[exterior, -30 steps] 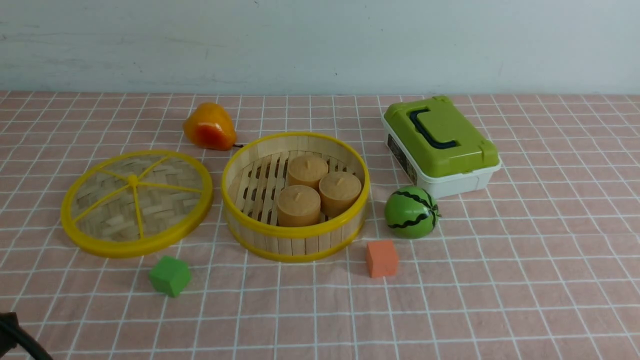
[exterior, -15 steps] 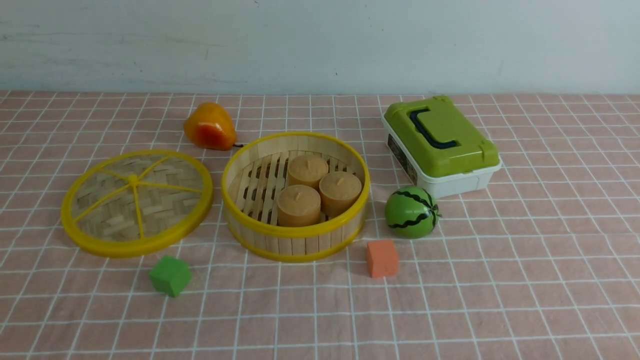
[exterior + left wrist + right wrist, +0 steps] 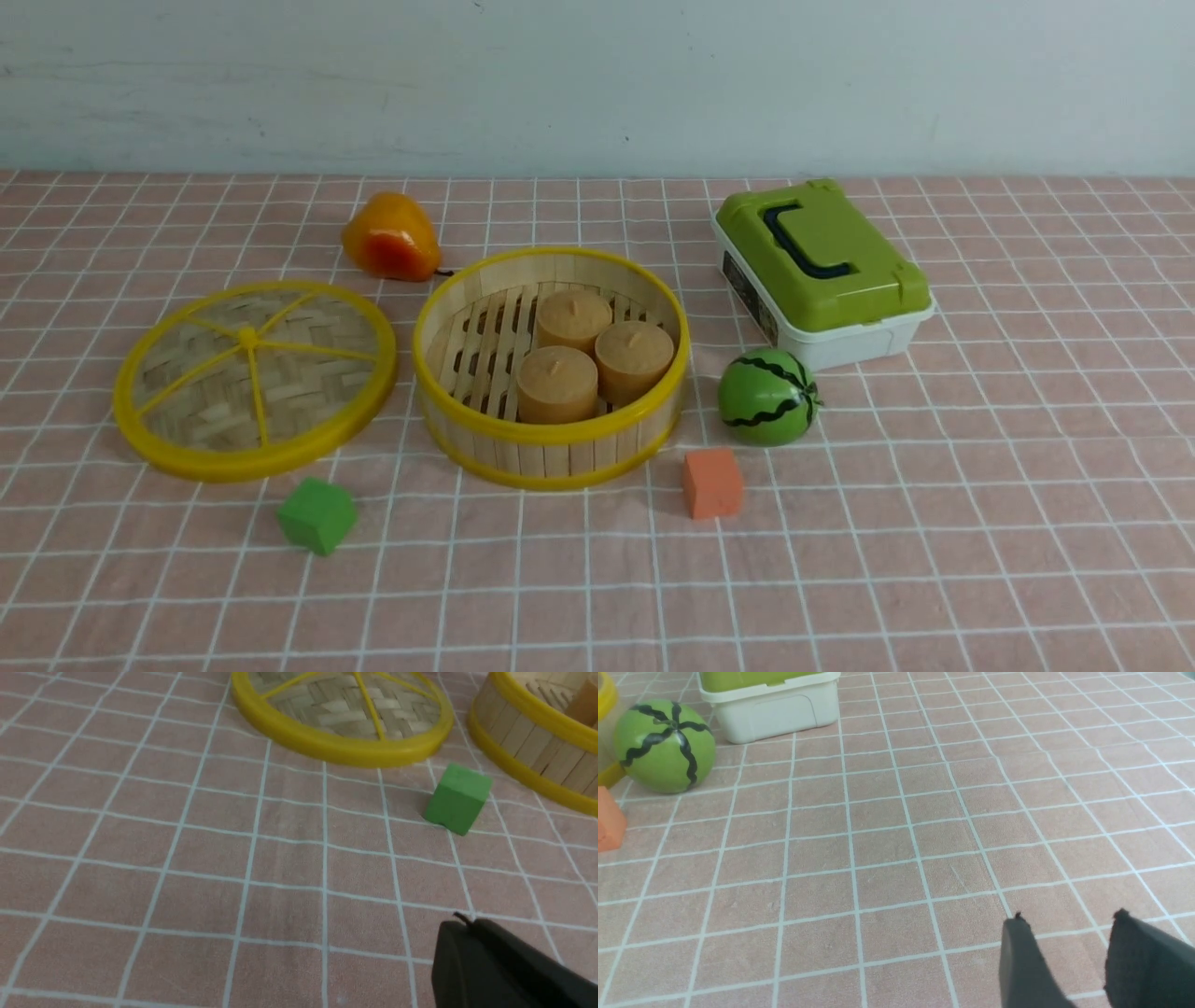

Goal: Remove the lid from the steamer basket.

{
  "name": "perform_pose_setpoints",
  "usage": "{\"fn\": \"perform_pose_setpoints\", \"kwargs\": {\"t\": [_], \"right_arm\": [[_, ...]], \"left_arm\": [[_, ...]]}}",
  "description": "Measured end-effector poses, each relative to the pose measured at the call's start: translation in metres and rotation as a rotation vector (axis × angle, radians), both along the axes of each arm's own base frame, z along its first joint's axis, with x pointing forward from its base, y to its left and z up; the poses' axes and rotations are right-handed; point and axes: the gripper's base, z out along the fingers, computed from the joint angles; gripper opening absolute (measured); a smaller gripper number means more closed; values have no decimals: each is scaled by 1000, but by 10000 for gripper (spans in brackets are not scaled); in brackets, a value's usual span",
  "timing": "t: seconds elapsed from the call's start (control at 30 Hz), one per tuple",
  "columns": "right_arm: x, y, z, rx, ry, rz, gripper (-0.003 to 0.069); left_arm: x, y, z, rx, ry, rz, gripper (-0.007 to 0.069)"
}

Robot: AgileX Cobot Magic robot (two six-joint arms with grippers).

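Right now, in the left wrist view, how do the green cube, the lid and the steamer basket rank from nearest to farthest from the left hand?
1. Green cube, just ahead of the left hand.
2. Lid and steamer basket, beyond it on either side: too close to call.

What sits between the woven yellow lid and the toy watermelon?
The steamer basket, open, with three tan cakes inside, stands between the lid and the watermelon; the front view shows it.
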Motion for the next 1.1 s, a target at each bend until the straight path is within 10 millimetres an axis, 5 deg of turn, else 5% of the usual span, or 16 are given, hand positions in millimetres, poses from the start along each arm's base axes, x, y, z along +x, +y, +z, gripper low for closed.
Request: {"fn": "perform_pose_setpoints", "kwargs": {"t": [1.1], "right_arm": [[0, 0, 0, 0, 0, 0, 241]], "left_arm": [[0, 0, 0, 2, 1, 0, 7]]}}
